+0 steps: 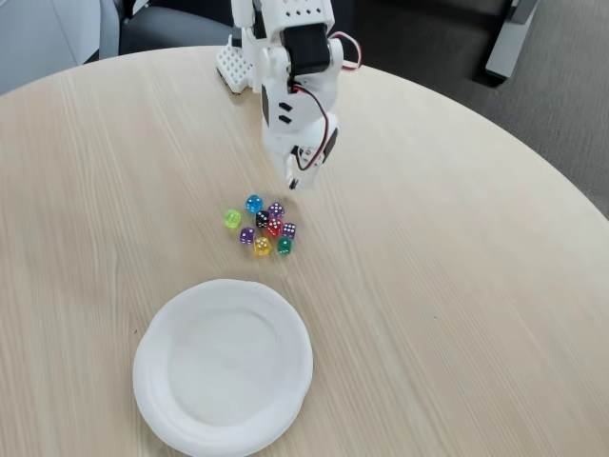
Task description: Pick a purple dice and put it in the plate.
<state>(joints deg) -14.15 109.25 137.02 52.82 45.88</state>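
Gripper poised just above the dice cluster, jaw state impossible to tell. Nearest purple dice sits just below on the worktop, others crowding it (light, rigid, slick: pinch opposite flat faces). Plate lies nearer the camera.

The dice are packed tight: each purple dice touches neighbours, the black die and red die wedged between them. The gripper hangs just behind the cluster. Bare table lies open right and left; the plate sits unobstructed in front.
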